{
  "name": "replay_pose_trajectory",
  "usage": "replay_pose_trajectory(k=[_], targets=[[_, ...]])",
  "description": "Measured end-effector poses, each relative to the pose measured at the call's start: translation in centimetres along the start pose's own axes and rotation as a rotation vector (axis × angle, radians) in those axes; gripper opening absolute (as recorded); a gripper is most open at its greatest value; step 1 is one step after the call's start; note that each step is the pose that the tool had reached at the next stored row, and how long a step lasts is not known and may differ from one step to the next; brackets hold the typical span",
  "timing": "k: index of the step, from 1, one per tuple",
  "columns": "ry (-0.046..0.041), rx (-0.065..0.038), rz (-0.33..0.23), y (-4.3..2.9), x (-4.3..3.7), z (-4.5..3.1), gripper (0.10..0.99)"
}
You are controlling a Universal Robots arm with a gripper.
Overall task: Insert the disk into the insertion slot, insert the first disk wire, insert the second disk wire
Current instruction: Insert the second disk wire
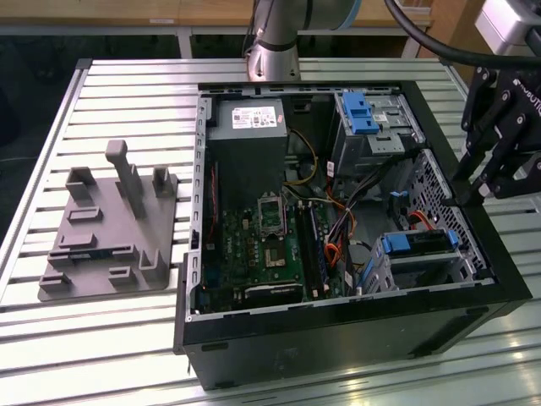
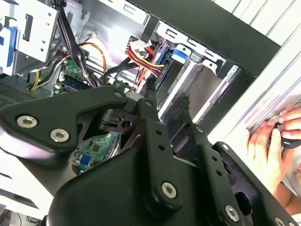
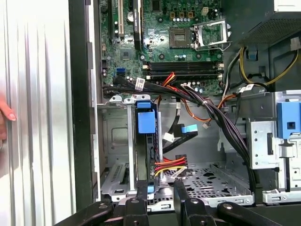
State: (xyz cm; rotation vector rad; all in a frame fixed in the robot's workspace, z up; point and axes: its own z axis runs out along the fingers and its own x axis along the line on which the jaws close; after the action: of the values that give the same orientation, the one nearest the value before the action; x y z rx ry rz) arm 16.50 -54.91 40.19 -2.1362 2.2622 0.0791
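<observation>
The disk (image 1: 418, 244) sits inside the insertion slot (image 1: 427, 269), a low silver cage at the near right corner of the open computer case; its blue carrier shows along the top. In the first wrist view the disk (image 3: 146, 122) is seen edge-on in the slot (image 3: 130, 141). A red, yellow and black wire bundle (image 3: 169, 165) ends at the disk's edge; I cannot tell whether it is seated. A blue flat connector (image 3: 189, 128) hangs loose beside it. My gripper (image 1: 473, 196) (image 3: 157, 193) (image 2: 165, 96) hovers above the case's right wall, just beyond the slot, open and holding nothing.
A taller grey bay with a blue latch (image 1: 363, 118) stands at the case's back right. The motherboard (image 1: 270, 245) and power supply (image 1: 249, 118) lie further left. A grey fixture (image 1: 110, 228) rests on the slatted table. A person's hand (image 2: 277, 136) is beside the case.
</observation>
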Motion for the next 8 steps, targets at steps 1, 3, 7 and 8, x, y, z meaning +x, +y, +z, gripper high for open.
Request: replay_pose_trajectory(k=[1,3,7,8], targets=[[0.0,0.0,0.0,0.0,-0.01,-0.08,0.357],[0.0,0.0,0.0,0.0,-0.02,-0.25,0.357],[0.0055,0.0,0.0,0.06,-0.82,-0.21,0.357],[0.0101,0.001,0.0,0.07,-1.19,-0.18,0.357]])
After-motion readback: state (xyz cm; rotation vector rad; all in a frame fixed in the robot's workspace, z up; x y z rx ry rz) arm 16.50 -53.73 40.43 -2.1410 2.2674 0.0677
